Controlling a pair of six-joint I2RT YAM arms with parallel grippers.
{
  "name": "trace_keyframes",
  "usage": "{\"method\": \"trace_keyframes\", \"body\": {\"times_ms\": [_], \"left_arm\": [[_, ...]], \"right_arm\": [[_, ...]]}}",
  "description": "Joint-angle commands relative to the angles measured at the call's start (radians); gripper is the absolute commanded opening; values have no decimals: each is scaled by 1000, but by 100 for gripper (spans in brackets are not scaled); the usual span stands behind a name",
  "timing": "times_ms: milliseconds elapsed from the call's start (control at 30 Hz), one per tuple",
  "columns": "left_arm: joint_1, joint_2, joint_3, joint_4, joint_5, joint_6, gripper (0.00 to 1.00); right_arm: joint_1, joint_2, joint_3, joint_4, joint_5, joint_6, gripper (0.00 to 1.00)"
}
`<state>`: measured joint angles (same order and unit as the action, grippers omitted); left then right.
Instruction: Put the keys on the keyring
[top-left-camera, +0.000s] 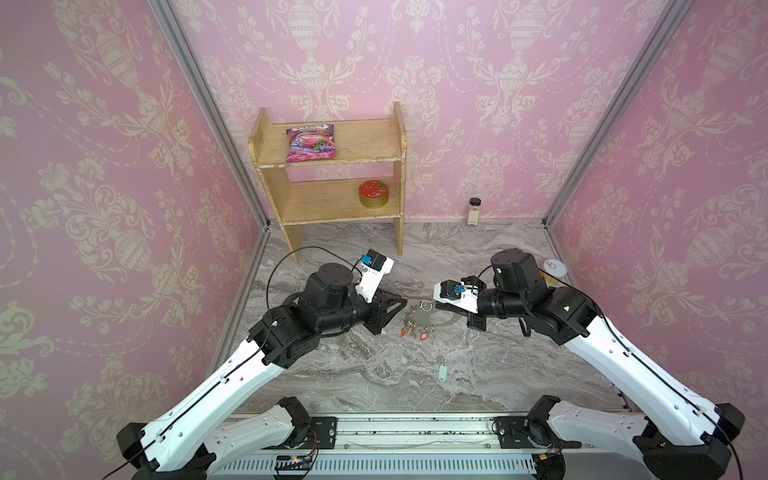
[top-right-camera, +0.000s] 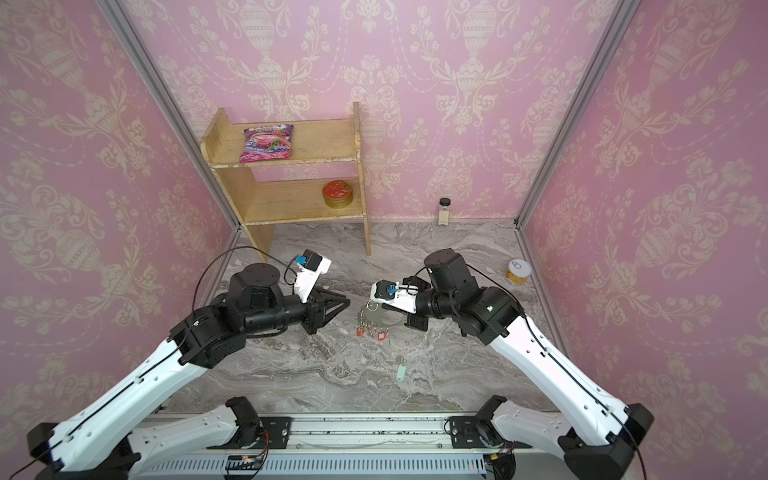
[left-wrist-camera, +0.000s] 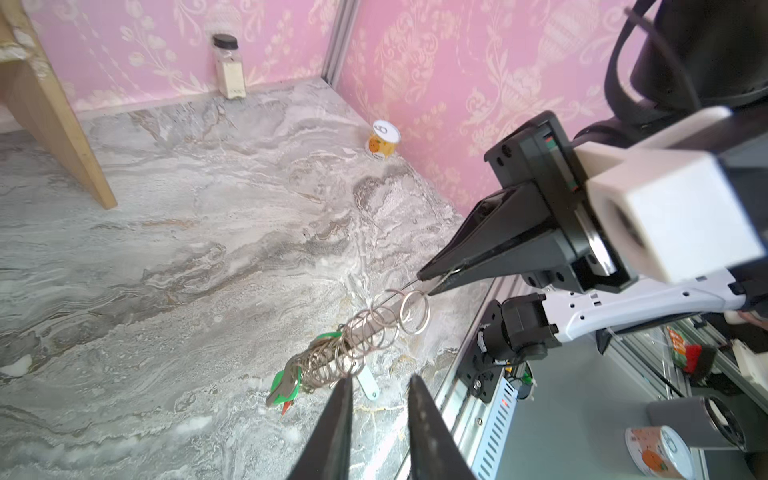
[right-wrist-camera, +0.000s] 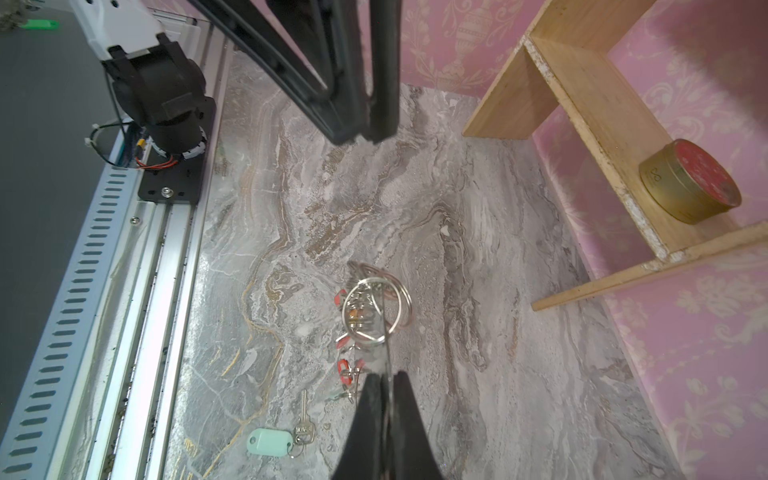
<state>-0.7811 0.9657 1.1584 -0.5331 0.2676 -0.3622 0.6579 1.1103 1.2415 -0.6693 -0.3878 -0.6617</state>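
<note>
We see a two-board wooden shelf (top-left-camera: 399, 174) at the marble desk's (top-left-camera: 353, 374) back edge, with one crinkled pink packet (top-left-camera: 311, 143) on its upper board and one round red-lidded tin (top-left-camera: 374, 194) on the lower. One black-capped jar (top-left-camera: 474, 211) stands at the back edge and one small can (top-left-camera: 555, 269) at the right edge. Mid-desk, the right pincer (left-wrist-camera: 426, 282) is clenched on the keyring (top-left-camera: 422, 319), a thin grey hoop. The left pincer (top-left-camera: 401, 301) is beside it, slightly parted and holding nothing. One key (top-left-camera: 441, 371), with its mint tag, lies flat nearer the front edge.
</note>
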Motion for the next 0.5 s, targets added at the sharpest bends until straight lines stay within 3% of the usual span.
{"method": "trace_keyframes", "body": {"times_ms": [0,200,467], "left_arm": [[-17,3,-40,70,-103,-65,26],[-19,-2,-181,350,-128,-248,39],[-19,47,-262,638,-159,-450,45]], "right_arm": [[3,5,-23,147,114,95,0],[3,19,-57,289,241,223,0],[3,19,-126,415,376,440,0]]}}
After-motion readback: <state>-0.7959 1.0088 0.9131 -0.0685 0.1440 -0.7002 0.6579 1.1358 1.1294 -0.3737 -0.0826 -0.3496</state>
